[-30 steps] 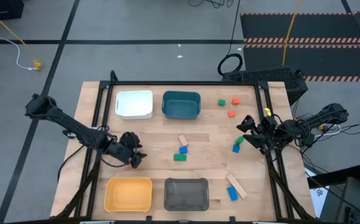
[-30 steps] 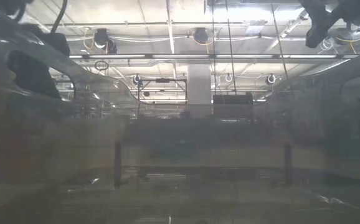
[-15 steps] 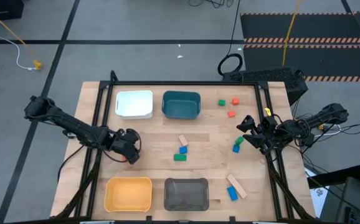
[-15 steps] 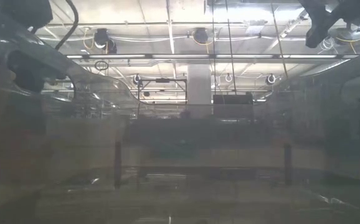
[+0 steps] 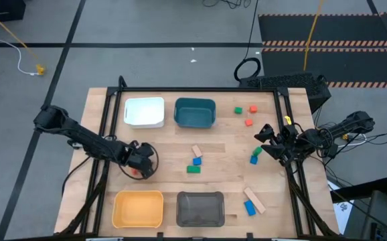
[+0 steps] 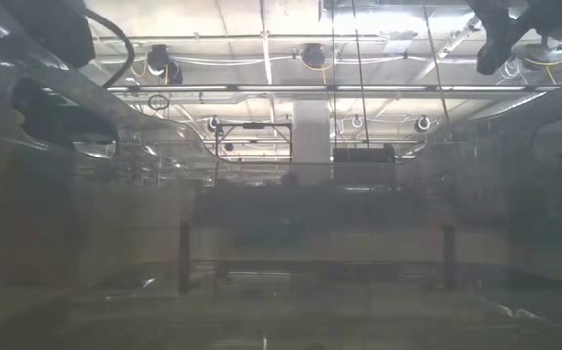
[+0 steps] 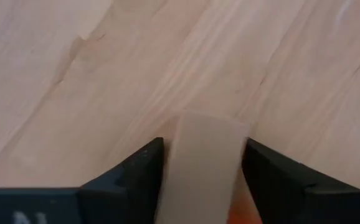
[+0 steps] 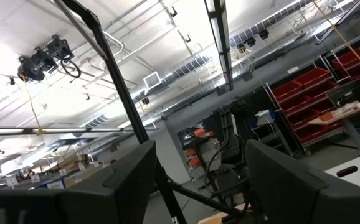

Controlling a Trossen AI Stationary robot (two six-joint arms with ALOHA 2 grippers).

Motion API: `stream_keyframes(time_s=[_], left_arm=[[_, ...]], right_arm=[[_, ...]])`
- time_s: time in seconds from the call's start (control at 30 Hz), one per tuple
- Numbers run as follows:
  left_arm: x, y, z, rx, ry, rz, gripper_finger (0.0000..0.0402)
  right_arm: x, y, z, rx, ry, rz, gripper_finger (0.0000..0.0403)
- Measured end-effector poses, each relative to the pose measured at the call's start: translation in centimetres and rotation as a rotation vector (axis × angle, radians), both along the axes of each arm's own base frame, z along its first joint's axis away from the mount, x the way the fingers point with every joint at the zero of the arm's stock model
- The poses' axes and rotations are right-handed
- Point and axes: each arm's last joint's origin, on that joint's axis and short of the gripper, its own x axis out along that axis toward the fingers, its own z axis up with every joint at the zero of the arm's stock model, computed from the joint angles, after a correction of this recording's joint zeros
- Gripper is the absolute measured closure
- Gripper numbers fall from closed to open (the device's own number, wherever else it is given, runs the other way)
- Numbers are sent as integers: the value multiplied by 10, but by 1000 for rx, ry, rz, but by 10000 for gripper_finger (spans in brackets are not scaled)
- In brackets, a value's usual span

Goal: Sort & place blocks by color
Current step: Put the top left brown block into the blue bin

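Observation:
My left gripper (image 5: 140, 164) points down over the table's left part, between the white bin (image 5: 144, 112) and the yellow bin (image 5: 138, 208). It is shut on a tan block (image 7: 202, 162). A red-orange bit (image 7: 243, 210) shows beside that block, and again under the gripper (image 5: 134, 172) in the high view. My right gripper (image 5: 263, 138) hangs open above the table's right side, empty, near a blue and green pair of blocks (image 5: 254, 156). Loose blocks lie flat on the wood: green (image 5: 238, 110), red (image 5: 252, 109), orange (image 5: 249, 122), tan (image 5: 196, 151), blue (image 5: 197, 161), green (image 5: 193, 170), a tan bar (image 5: 254, 199) and blue (image 5: 249, 208). My left gripper has the tan block pinched between its two fingers (image 7: 136, 177), which come from above and point down. The fingers sit on two opposite sides of the block, whose end (image 7: 211, 124) sticks out past the fingertips toward the wood. Whether it rests on the table, I cannot tell.
A teal bin (image 5: 195, 112) stands next to the white one at the far side, and a grey bin (image 5: 200, 208) next to the yellow one at the near edge. Black frame rails (image 5: 106, 127) run along the table's left and right sides. Bare wood lies mid-table.
My left arm's elbow has swung in toward the table. Its gripper has turned about its wrist while staying over the same left-hand patch of wood. The right arm has kept still.

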Motion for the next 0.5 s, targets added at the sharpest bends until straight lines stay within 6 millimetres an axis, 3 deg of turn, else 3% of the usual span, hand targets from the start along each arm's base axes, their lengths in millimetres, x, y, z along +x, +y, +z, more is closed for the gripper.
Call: stream_keyframes(time_s=[0.13, 0.33, 0.5], left_arm=[[2, 1, 2, -16, -22, 8, 269], [13, 6, 6, -48, -122, 46, 269], [34, 18, 18, -49, -334, 48, 269]], right_arm=[[0, 0, 0, 0, 0, -1, 161], [0, 0, 0, 0, 0, 0, 161], [0, 0, 0, 0, 0, 0, 161]])
